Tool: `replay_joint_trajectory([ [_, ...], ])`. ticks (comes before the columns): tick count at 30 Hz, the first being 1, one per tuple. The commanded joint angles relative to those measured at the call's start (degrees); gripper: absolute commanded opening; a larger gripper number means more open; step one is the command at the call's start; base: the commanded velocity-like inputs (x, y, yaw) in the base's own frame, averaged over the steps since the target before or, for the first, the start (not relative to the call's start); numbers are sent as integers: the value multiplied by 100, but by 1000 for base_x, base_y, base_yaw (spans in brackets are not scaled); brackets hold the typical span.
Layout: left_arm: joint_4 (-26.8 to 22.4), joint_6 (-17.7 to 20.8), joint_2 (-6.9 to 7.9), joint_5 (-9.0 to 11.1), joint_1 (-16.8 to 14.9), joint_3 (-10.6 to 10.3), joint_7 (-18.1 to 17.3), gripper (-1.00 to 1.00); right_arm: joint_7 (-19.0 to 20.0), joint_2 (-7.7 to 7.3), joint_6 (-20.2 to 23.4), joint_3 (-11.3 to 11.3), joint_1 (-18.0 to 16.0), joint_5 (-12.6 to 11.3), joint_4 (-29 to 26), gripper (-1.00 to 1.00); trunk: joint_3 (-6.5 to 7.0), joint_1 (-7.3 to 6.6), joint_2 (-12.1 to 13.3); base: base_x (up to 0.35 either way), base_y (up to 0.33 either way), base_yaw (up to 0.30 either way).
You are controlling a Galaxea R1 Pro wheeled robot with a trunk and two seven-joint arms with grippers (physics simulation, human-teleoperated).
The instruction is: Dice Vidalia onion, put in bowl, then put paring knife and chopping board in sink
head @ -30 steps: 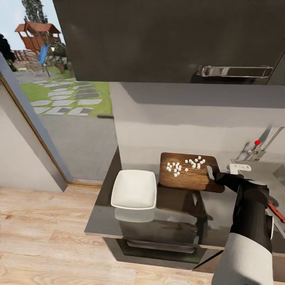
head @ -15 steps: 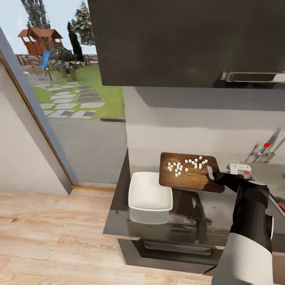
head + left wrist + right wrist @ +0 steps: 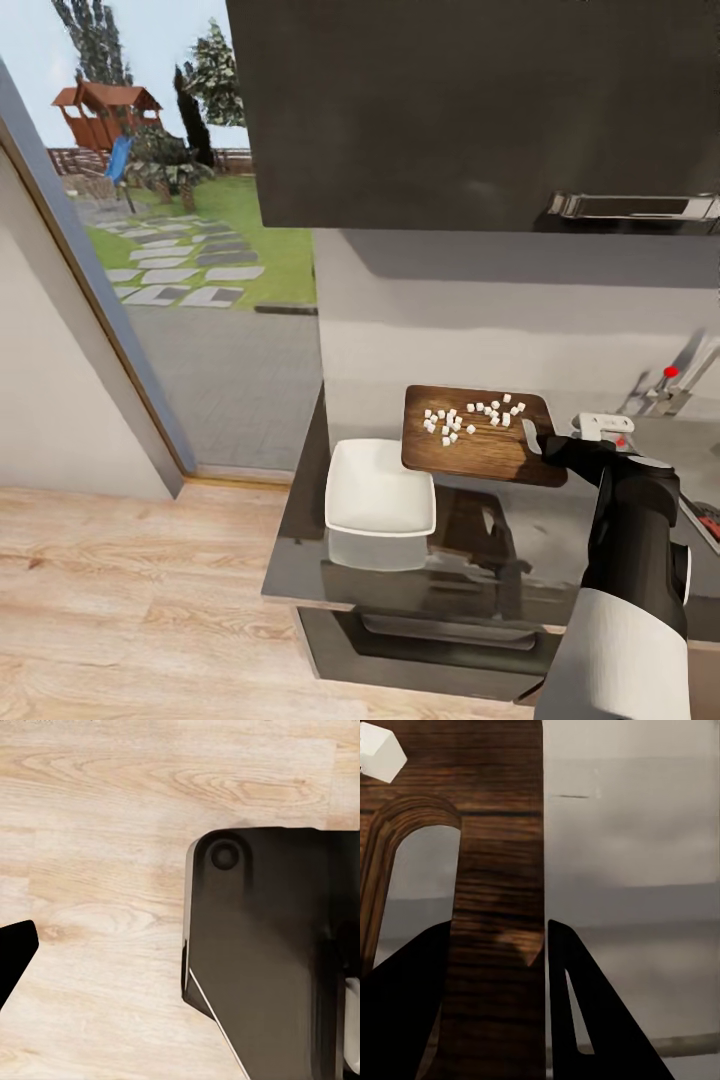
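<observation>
My right pincer [image 3: 548, 446] clamps the chopping board [image 3: 478, 434] by its handle end, lifted off the tabletop [image 3: 300, 520] centre-right, so the diced onion [image 3: 470, 415] can slide toward the bowl [image 3: 380, 490] lower left. Left pincer: empty.

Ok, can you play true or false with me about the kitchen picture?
1. The white onion bits lie on the chopping board. True.
2. The bowl is full of onion. False: it is empty.
3. The right end effector grips the board's handle end. True.
4. The bowl sits on the board. False: it stands on the countertop, beside and below the raised board.
5. The tap's knob is blue. False: red.
</observation>
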Motion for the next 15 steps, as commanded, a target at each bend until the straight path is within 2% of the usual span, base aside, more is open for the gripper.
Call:
replay_joint_trajectory([
  [1, -14, -4, 4, 21, 3, -51, 46, 100, 59, 5, 4, -10, -9, 59, -8, -100, -7, 4, -11, 0, 0, 0],
  [15, -26, -4, -4, 16, 3, -51, 46, 100, 62, -3, -85, 1, -8, 73, -1, -100, -3, 4, -11, 0, 0, 0],
])
